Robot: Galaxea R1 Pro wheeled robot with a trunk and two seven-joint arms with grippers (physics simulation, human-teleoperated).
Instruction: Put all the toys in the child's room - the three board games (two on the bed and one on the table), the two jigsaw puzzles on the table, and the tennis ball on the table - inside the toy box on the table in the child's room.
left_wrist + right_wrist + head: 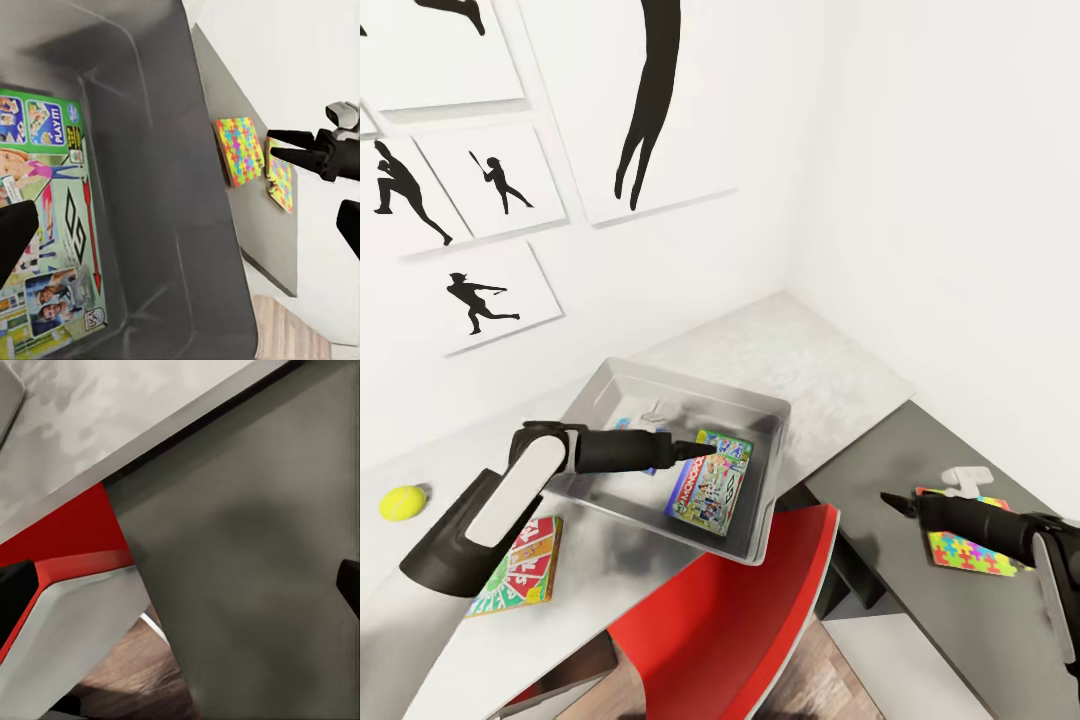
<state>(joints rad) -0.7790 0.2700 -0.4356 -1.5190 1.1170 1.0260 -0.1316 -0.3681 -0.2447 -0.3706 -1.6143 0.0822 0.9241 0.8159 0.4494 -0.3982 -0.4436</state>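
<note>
The grey toy box [690, 385] stands on the pale table. In it lies a Monopoly board game [705, 490], with a second, blue game [724, 442] to the left of it. My left gripper [705, 450] hovers open over the box, above the Monopoly game [52, 225], holding nothing. Left of the box, on the table, lie a tennis ball [402, 502] and a colourful board game [520, 565]. On the dark grey surface to the right rest two jigsaw puzzles [238, 150] [280, 174]. My right gripper [895, 503] is open just left of the jigsaw puzzles [965, 548].
A red chair [730, 610] sits between the pale table [800, 360] and the lower dark grey surface [880, 470]. Silhouette pictures hang on the white wall [490, 180] behind the table. Wooden floor [127, 667] shows beneath the chair.
</note>
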